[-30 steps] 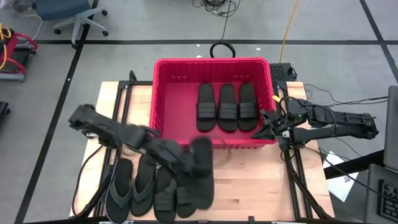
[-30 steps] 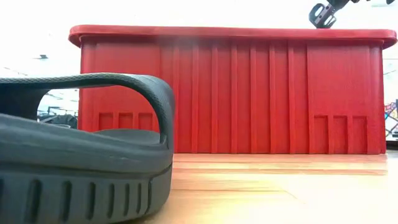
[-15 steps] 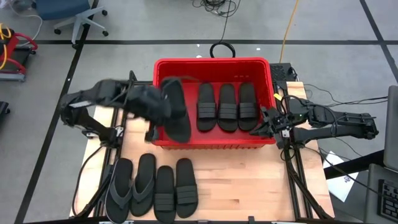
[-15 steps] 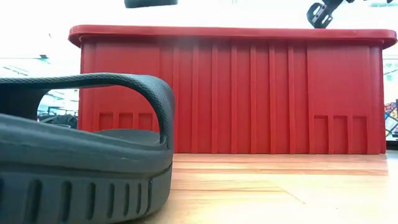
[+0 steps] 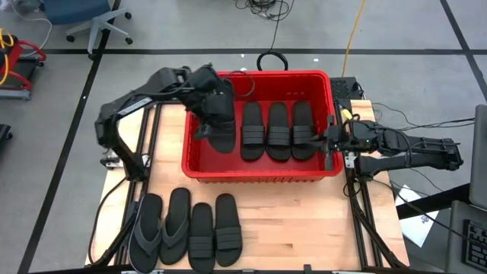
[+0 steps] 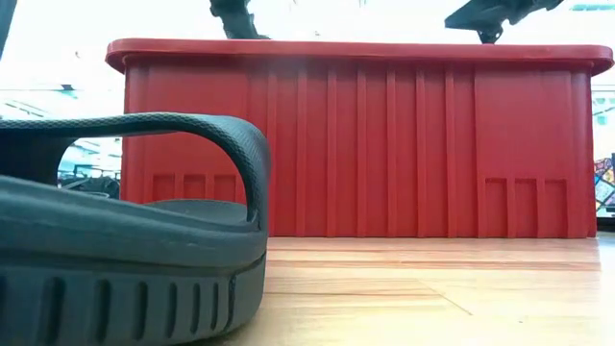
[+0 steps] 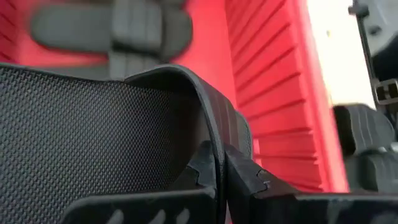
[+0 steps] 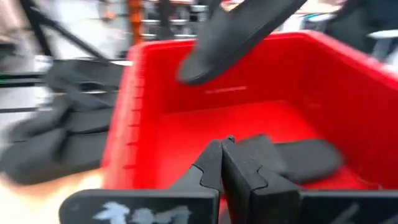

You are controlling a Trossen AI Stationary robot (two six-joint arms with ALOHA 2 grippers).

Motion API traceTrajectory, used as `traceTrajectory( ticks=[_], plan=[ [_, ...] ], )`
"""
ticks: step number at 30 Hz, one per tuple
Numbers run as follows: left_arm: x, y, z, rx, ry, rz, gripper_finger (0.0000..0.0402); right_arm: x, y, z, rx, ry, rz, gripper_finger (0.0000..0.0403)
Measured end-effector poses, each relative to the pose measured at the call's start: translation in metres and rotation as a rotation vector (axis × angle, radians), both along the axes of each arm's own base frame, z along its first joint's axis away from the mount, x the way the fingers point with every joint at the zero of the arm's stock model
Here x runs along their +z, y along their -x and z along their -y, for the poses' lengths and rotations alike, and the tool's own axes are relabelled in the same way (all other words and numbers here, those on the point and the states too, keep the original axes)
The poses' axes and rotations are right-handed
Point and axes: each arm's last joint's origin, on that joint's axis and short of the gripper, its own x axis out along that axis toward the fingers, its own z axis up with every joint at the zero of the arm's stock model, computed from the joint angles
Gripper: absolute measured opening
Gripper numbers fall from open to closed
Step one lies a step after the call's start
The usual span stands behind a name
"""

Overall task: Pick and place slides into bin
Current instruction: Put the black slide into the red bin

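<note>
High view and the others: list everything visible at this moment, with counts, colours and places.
Bin: one, red, at the table's far middle.
Band slides in the bin: three, black, lying flat side by side in its right half.
Held slide: one, black, over the bin's left half, tilted, its strap pinched by the left gripper.
Band slides on the table: two, black, near edge.
Flip-flops: two, dark grey, left of those.
Table: one, light wood.
Office chair: one, blue, floor at far left.
Left gripper: shut on the held slide.
Right gripper: shut, empty, at the bin's right wall.
</note>
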Motion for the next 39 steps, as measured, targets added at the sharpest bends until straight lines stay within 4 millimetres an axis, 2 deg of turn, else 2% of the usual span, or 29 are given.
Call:
traceTrajectory(
  ticks=[7, 12, 16, 22, 25, 31, 39],
  plan=[
    [-0.049, -0.03, -0.026, -0.13, 0.114, -0.093, 0.0003, 0.002, 0.0, 0.001, -0.021, 0.003, 0.023, 0.0],
    [-0.081, -0.043, -0.049, -0.127, 0.176, -0.108, 0.0003, 0.006, -0.001, 0.001, -0.033, -0.044, 0.071, 0.0],
    [-0.104, -0.036, -0.063, -0.103, 0.265, -0.095, 0.0004, 0.007, -0.001, 0.001, -0.06, -0.097, 0.093, 0.0],
    [-0.131, 0.0, -0.086, -0.025, 0.321, -0.146, 0.0004, 0.007, -0.001, 0.002, -0.078, -0.132, 0.1, 0.0],
    [-0.147, 0.01, -0.096, 0.017, 0.33, -0.143, 0.0003, 0.007, -0.001, 0.002, -0.081, -0.148, 0.104, 0.0],
    [-0.167, 0.011, -0.102, 0.031, 0.294, -0.108, 0.0004, 0.01, -0.002, 0.002, -0.078, -0.149, 0.137, 0.0],
    [-0.183, 0.007, -0.1, 0.01, 0.253, -0.064, 0.0003, 0.017, -0.002, 0.002, -0.075, -0.172, 0.217, 0.0]
  ],
)
